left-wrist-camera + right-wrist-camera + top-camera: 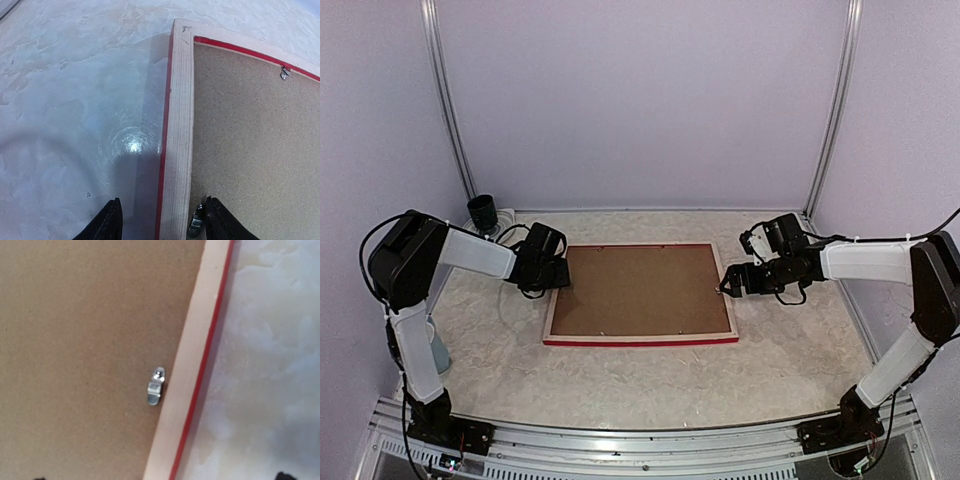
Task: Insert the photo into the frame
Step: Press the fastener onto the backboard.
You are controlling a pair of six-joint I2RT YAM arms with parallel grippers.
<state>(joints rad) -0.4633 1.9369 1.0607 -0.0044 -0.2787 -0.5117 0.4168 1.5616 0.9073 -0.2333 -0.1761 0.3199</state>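
Left gripper (558,279) and right gripper (726,285) flank the frame (640,338), face down at centre of the top view. Left wrist: jaws spread, straddling its rail. Right wrist: jaws spread above 1 clip (155,386). I see no photo; a squeeze could skid the frame.

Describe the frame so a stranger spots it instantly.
On the table, dead centre, lies one large flat rectangle: the frame. It lies back up, a pale wood rim with a red outer edge, around a plain brown board.
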